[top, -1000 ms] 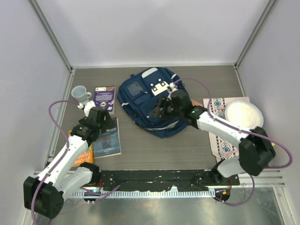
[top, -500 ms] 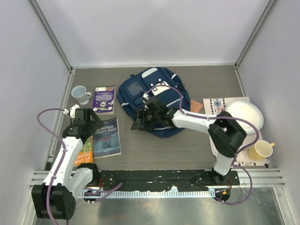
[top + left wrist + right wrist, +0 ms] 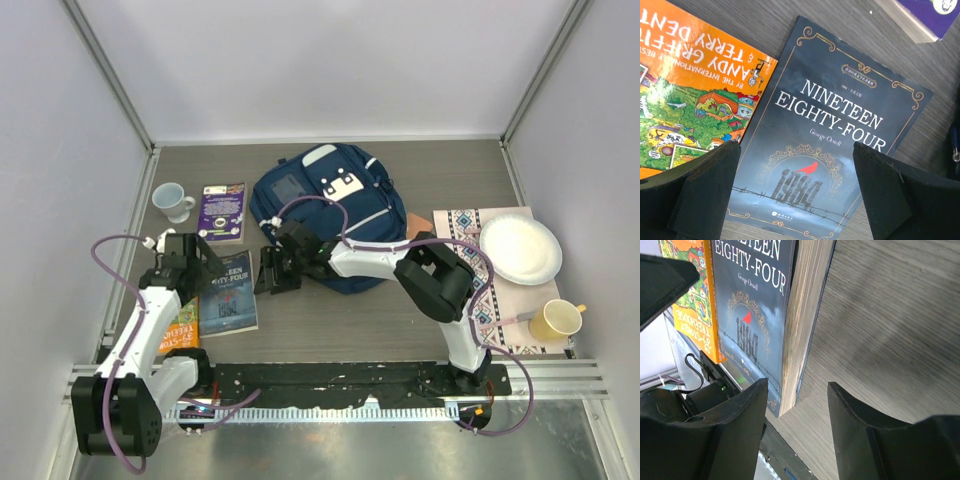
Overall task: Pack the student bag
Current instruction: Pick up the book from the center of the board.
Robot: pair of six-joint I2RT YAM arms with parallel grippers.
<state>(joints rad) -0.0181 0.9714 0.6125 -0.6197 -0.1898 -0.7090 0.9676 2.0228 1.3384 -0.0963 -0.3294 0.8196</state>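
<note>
The student bag (image 3: 335, 205), navy with thin white stripes and a white patch, lies at the back middle of the table. A dark blue book, Nineteen Eighty-Four (image 3: 229, 292) (image 3: 835, 135) (image 3: 757, 300), lies flat to its front left. My left gripper (image 3: 186, 258) (image 3: 800, 200) hangs open just above that book's cover, touching nothing. My right gripper (image 3: 271, 270) (image 3: 797, 440) is low over the table at the book's right edge, open, with the page edge and near corner showing between its fingers. Nothing is held.
An orange book (image 3: 178, 326) (image 3: 685, 90) lies at the blue one's left side. A purple book (image 3: 222, 212) and a white mug (image 3: 172, 200) sit at the back left. At the right, a patterned mat (image 3: 468, 262) carries a white plate (image 3: 520, 250) and a yellow mug (image 3: 558, 320).
My right arm has swung left off the student bag and down to the table beside the blue book, its jaws narrowing a little. The left gripper shifted slightly downward.
</note>
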